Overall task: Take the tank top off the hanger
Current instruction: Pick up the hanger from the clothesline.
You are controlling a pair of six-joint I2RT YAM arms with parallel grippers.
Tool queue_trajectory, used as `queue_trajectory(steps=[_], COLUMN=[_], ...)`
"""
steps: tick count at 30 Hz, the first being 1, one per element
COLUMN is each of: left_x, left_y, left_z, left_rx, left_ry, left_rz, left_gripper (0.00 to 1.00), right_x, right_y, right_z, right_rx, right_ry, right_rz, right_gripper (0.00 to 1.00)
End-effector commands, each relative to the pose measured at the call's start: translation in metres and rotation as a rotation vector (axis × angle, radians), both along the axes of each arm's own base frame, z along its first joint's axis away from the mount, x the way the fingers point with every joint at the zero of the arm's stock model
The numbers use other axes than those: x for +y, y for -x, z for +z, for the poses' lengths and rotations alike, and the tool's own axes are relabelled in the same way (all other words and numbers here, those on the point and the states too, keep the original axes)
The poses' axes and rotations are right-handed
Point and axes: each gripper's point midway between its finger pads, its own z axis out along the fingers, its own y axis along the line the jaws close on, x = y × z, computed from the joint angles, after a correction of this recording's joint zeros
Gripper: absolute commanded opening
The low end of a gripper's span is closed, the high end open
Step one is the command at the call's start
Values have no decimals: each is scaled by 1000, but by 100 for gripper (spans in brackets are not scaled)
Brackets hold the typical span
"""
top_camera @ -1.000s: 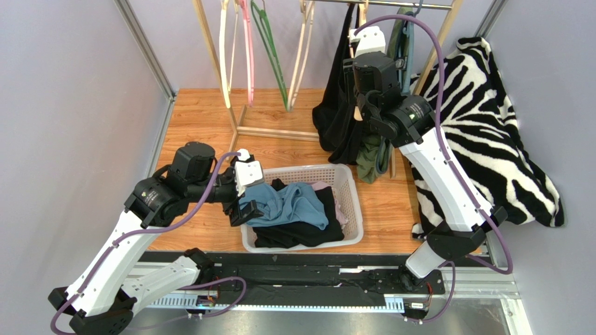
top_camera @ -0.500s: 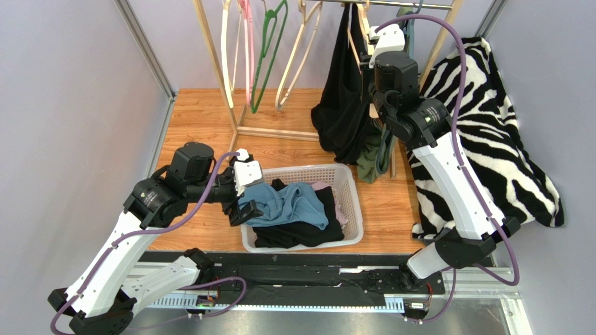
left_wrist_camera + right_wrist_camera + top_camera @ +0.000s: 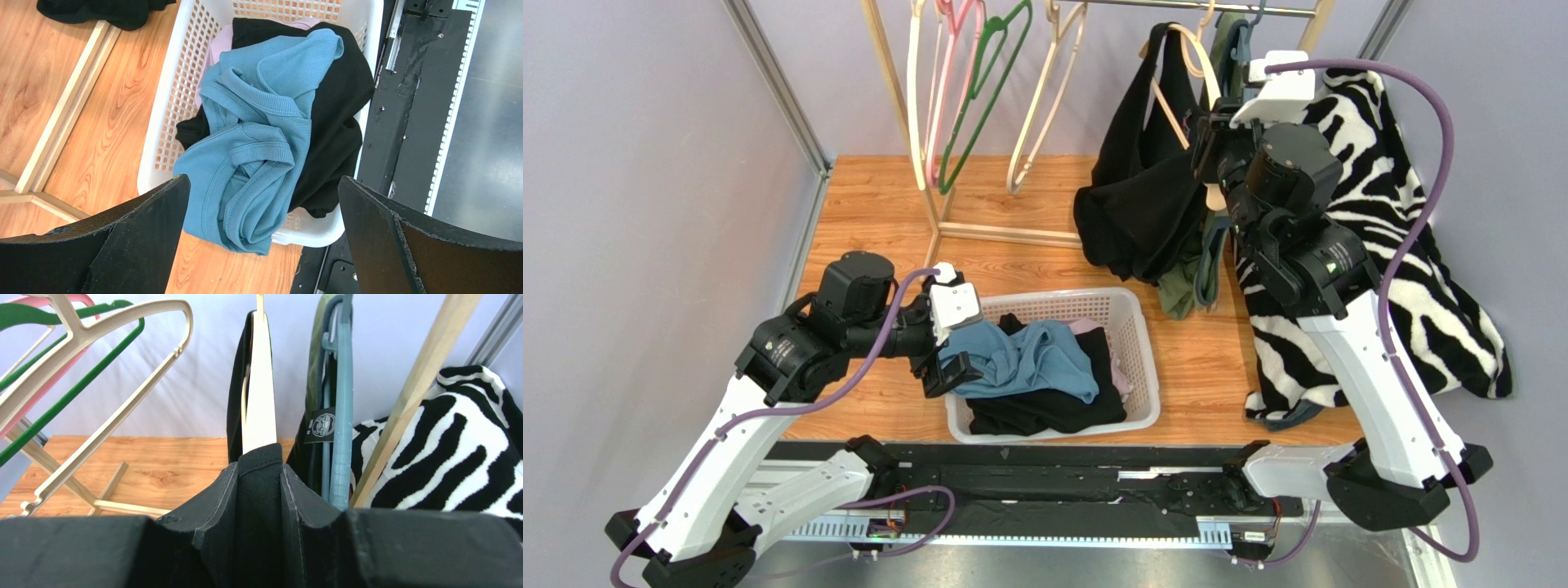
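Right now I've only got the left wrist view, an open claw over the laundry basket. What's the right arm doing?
Observer: The right claw is up at the rack, pinching the black tank top.
Operator: Is the top off its hanger?
Observer: No. The cream hanger rises out of the fabric just above the claw.
Operator: Anything crowding it?
Observer: Yes, a blue hanger carrying an olive garment hangs right beside it, on the side of the zebra blanket.
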Motion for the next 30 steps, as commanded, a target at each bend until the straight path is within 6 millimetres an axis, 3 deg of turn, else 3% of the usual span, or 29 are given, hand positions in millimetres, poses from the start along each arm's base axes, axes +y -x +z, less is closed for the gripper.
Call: queue_trajectory(steps=[1, 4, 5, 7, 8, 10, 11, 14, 18, 22, 25, 26, 28, 30], left_x=[-1, 0, 0, 0, 0, -1, -1, -1, 1, 2, 2, 3, 3, 3], left_y=[1, 1, 1, 0, 0, 1, 1, 1, 3, 4, 5, 5, 6, 5], left_z=[9, 8, 8, 8, 8, 9, 9, 10, 9, 8, 7, 7, 6, 4], left_rx=[-6, -9, -8, -9, -6, -8, -6, -8, -9, -12, -12, -13, -11, -8], left_ry=[24, 20, 18, 20, 19, 22, 24, 25, 24, 26, 26, 27, 27, 23], left_rz=[4, 5, 6, 8, 5, 2, 0, 2, 3, 3, 3, 3, 2, 3], left_gripper=[99, 99, 99, 99, 99, 99, 99, 99, 99, 99, 99, 99, 99, 99], right_x=[0, 13, 17, 30, 30, 42, 44, 52, 56, 57, 54, 55, 53, 49], right_y=[2, -2, -3, -10, -8, -14, -11, -11, -13, -15, -17, -18, -20, -20], right_z=[28, 9, -6, -12, -32, -39, -52, -66, -83, -99, -97, -92, -82, -71], right_rx=[-122, -51, 10, 87, 184, 249, 309, 379, 427, 477, 466, 449, 410, 369], right_ry=[-80, -78, -51, -51, -9, 1, 5, -3, 6, 36, 37, 30, 24, 23], right_rz=[8, 57, 76, 104, 99, 131, 137, 156, 159, 150, 136, 136, 127, 118], right_gripper=[0, 0, 0, 0, 0, 12, 24, 47, 57, 61, 44, 25, 3, 0])
